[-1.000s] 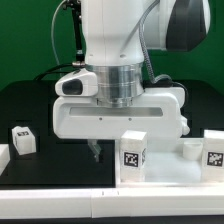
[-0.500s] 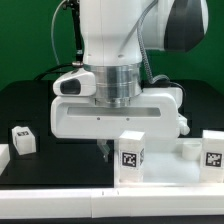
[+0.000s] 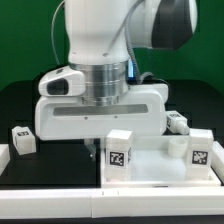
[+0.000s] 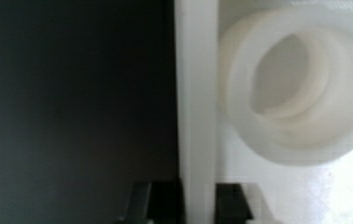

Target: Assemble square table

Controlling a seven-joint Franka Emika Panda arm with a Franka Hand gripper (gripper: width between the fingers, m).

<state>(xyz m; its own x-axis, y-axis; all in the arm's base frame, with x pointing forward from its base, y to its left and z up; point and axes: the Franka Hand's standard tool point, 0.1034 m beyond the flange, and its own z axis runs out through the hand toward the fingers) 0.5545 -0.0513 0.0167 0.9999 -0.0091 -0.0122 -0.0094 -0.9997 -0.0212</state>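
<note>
Since the earlier frame, arm and slab (image 3: 160,168) have shifted together toward the exterior view's left, along the worktop's (image 3: 30,105) near edge. The hand (image 4: 194,200) is closed on the slab's thin edge beside a corner hole (image 4: 306,85). Judgement: grasp secured, slab being repositioned for leg fitting.

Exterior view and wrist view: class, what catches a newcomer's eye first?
The white arm fills the exterior view's middle, above a white square slab carrying tagged legs. In the wrist view, dark fingers pinch the slab's thin edge beside a round hole.
</note>
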